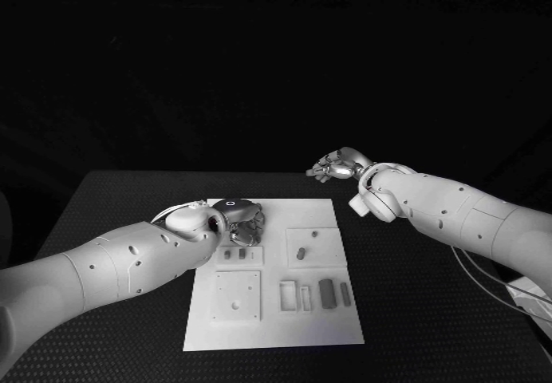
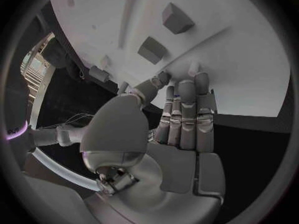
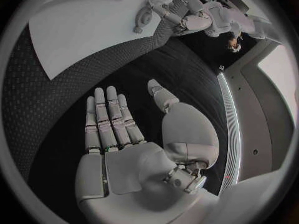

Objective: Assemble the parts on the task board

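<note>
Nearest the head camera: left arm, its left hand over the far-left part of the task board. Wrist view shows this hand curled, fingers side by side, tips at the board surface, nothing held. Right hand hangs off the board, above bare table past its far right corner; fingers extended, slightly apart, empty. Parts lie in low recesses near the board's middle and near edge. Judged small, rigid, light, smooth: likely to skid when nudged. Best taken by a fingertip pinch across the long sides.
</note>
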